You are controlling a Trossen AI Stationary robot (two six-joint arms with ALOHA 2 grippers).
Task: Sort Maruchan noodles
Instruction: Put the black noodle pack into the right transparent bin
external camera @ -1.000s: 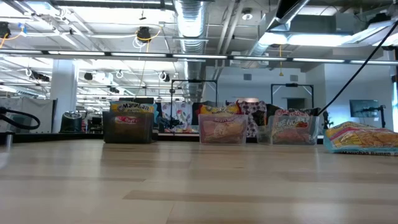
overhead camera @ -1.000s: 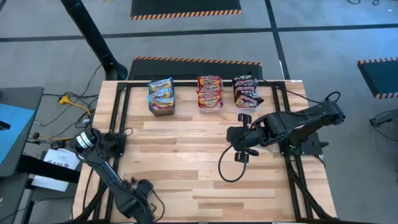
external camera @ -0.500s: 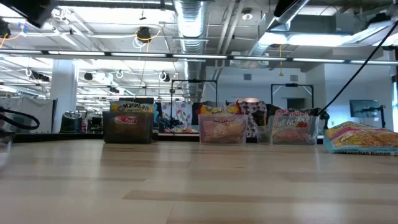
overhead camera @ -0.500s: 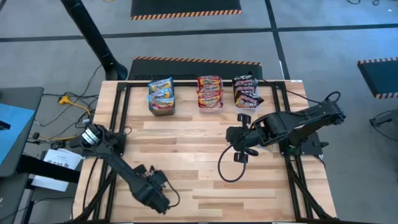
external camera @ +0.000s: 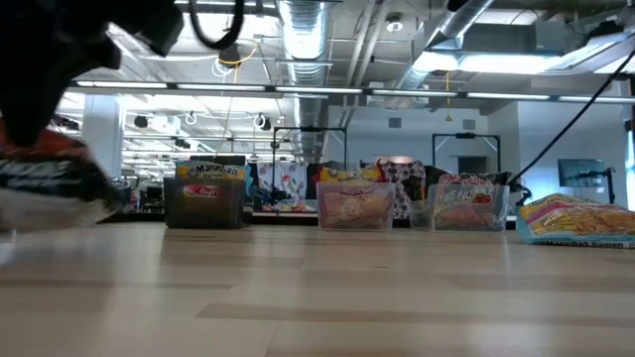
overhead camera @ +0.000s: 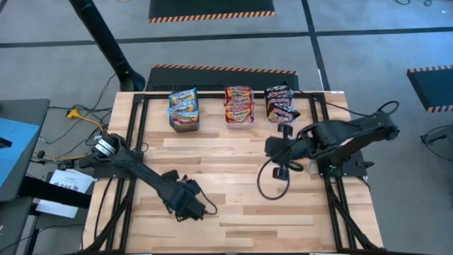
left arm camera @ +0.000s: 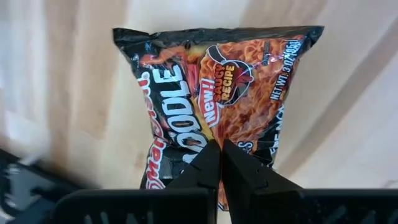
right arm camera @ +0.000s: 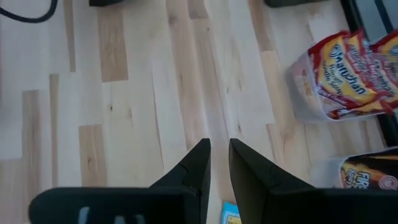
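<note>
My left gripper (left arm camera: 221, 146) hangs over the near left part of the table (overhead camera: 190, 204), shut on a black and red noodle packet (left arm camera: 217, 81). That packet shows blurred at the left of the low view (external camera: 50, 178). My right gripper (right arm camera: 219, 146) hovers above the right half of the table (overhead camera: 277, 149). Its fingers stand a narrow gap apart, with bare wood showing between the tips. A blue and yellow scrap (right arm camera: 230, 214) shows far back under them. Sorted packets stand along the far edge: blue and yellow (overhead camera: 184, 108), red and orange (overhead camera: 239, 105), black and red (overhead camera: 281, 105). My left gripper pinches the black and red packet between its two fingers at the middle of one short end (left arm camera: 189, 140). The fingers come from above, pointing steeply down. The packet hangs beyond the fingertips, clear of the table, its printed face toward the wrist camera. My right gripper: whether it touches the blue and yellow scrap I cannot tell.
The clear bin of red packets (right arm camera: 339, 74) and a black and red packet (right arm camera: 367, 174) lie ahead of my right gripper. A black cable loop (overhead camera: 272, 185) hangs below the right arm. Black frame rails (overhead camera: 138, 134) run along both sides of the table.
My left gripper has carried the black and red packet from the near left corner toward the table's middle, rising a little and rolling about its own axis. It has stayed shut on the packet. My right gripper has shifted slightly up and toward the far right.
</note>
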